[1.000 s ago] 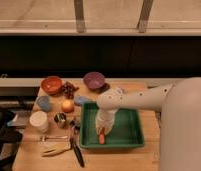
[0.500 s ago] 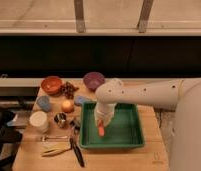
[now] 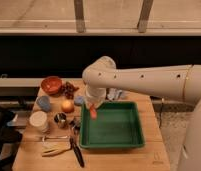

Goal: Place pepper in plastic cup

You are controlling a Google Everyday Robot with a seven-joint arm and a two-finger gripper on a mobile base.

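Tray rim (image 3: 84, 128): end effector (image 3: 91, 104) with pepper (image 3: 93, 112)

The hand (image 3: 92, 104), gripping the pepper (image 3: 93, 112), has moved left and back from over the middle of the green tray (image 3: 116, 131) to its far left corner. The arm (image 3: 144, 80) now hides the purple bowl.

End effector (image 3: 92, 106), pepper (image 3: 93, 112) in grip, above left rim of green tray (image 3: 112, 145); plastic cup (image 3: 43, 102) farther left.
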